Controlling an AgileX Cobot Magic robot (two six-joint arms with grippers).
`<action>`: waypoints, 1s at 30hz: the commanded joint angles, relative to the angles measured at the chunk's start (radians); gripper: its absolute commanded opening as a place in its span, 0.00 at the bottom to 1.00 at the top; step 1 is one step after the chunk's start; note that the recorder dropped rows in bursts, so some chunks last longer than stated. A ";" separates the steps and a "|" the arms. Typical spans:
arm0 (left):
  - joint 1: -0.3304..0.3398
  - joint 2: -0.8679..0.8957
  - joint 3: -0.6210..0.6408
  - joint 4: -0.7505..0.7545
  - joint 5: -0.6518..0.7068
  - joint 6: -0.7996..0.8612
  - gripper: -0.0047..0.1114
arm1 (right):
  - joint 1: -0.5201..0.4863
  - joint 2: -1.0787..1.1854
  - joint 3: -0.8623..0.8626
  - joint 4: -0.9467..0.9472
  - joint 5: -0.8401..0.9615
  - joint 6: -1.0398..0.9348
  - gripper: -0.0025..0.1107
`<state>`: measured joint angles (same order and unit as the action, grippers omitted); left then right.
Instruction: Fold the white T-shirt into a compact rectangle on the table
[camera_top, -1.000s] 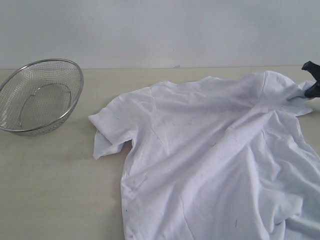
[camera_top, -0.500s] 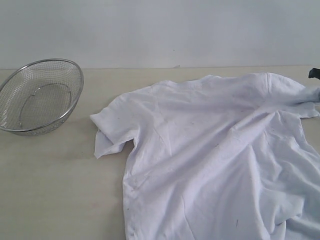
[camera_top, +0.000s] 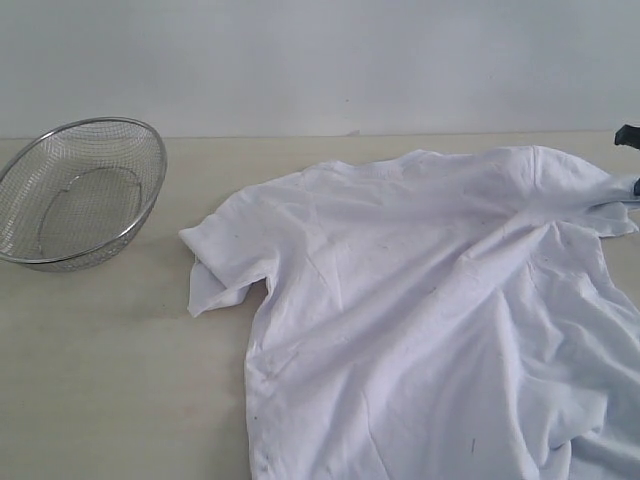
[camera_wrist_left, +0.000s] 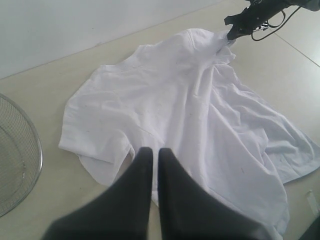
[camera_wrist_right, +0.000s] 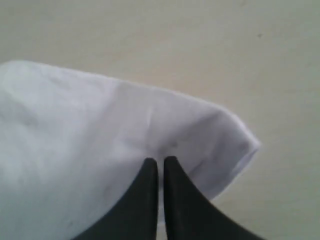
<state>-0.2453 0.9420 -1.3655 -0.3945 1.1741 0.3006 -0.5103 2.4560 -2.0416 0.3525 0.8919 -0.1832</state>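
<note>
Shirt: white T-shirt (camera_top: 420, 300) lies spread but rumpled on table (camera_top: 110, 380), from ctr to right of scene; plain white side up w/ a few tiny dark specks
Shirt lay: collar at far side, hem toward near edge & cut off by frame; long creases run from right shoulder toward near-ctr; right half bunched in soft folds
Left sleeve: flat on table, points left, lower edge tucked under itself
Right sleeve: at far right, drawn out to a point, cloth pulled taut toward it
Right arm: right gripper (camera_wrist_right: 161, 161) at far right edge of scene, black fingers pressed together & pinching the right-sleeve hem; only a dark bit of it vis. in exterior view
Left arm: left gripper (camera_wrist_left: 151, 152) closed, fingers side by side w/ a hairline slit btwn, nothing in them; over near-left part of shirt, by left sleeve & armpit; well clear of cloth; out of exterior view
Table: pale beige, faint grain, runs back to wall (camera_top: 320, 60)
Bowl: mesh bowl (camera_top: 80, 190), silver wire, far left, resting tilted, well apart from shirt
Backdrop: wall plain pale grey-white along far table edge
</note>
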 joint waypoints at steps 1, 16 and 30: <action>0.003 0.002 0.006 -0.013 0.003 0.002 0.08 | -0.007 -0.004 -0.005 0.070 0.066 -0.024 0.02; 0.003 0.002 0.006 -0.013 -0.022 0.006 0.08 | -0.007 -0.015 0.122 0.269 0.095 -0.155 0.02; 0.003 0.002 0.006 -0.013 -0.019 0.006 0.08 | -0.039 -0.111 0.122 0.254 0.006 -0.194 0.41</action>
<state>-0.2453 0.9420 -1.3655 -0.3950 1.1668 0.3006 -0.5249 2.3565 -1.9214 0.6184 0.9032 -0.3814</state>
